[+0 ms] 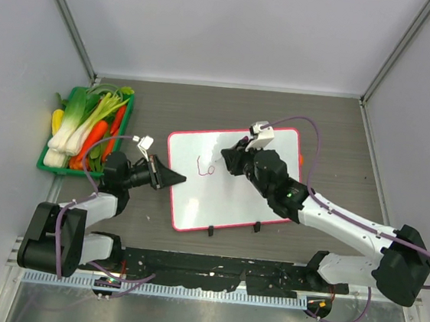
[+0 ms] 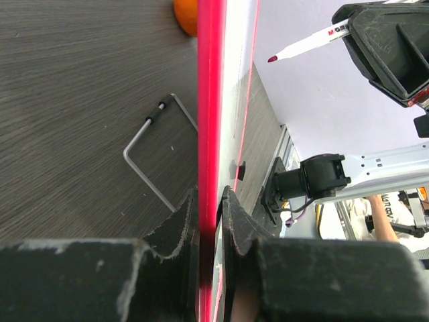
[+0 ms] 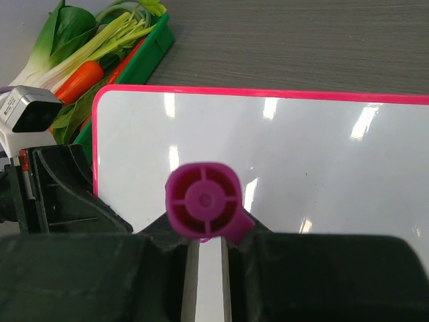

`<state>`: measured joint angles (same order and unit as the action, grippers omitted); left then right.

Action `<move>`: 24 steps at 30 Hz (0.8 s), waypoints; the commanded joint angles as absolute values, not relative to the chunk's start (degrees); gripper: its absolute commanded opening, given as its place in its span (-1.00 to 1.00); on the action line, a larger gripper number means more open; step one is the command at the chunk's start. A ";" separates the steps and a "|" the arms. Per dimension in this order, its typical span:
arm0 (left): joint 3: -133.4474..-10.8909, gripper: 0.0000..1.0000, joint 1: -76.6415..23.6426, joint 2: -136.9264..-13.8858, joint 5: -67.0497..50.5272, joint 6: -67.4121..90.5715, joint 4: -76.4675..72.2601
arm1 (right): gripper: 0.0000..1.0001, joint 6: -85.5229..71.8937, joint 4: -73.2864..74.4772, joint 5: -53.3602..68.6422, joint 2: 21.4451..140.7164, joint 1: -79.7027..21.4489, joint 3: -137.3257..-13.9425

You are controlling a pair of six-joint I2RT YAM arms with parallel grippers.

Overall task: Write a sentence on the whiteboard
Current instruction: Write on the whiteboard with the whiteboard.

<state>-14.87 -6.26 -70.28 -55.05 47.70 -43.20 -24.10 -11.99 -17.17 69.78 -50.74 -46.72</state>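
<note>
Seen from above, the glossy white whiteboard [image 1: 218, 200], with its rounded pink-red frame, is being held up at a tilt above the dark wood-grain tabletop [image 1: 333, 135] and bearing red scribbles [image 1: 205, 168]. The left gripper [image 1: 176, 178], its arm reaching in low, is clamping the board's left edge. The right gripper [image 1: 226, 162], its arm bent, is hovering over the writing.

The left wrist view is showing rough black fingers [image 2: 177, 221] pinching the frame, with the board seen edge-on. Opposite, a white red-tipped marker [image 2: 305, 47] is being gripped.

In the right wrist view, the jaws are squeezing the marker's round magenta end, and its tip is hidden.
</note>
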 commanded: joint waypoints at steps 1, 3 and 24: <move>-15.03 -1.00 -6.59 -69.96 -50.45 40.96 -39.02 | -0.99 -23.03 -13.27 -19.34 69.96 -50.54 -47.46; -15.03 -1.00 -6.68 -69.96 -50.36 40.96 -39.02 | -0.99 -23.12 -13.53 -19.42 70.05 -50.45 -47.20; -15.29 -1.00 -6.77 -70.40 -50.27 41.13 -39.02 | -0.99 -23.38 -15.12 -20.48 72.60 -50.45 -44.65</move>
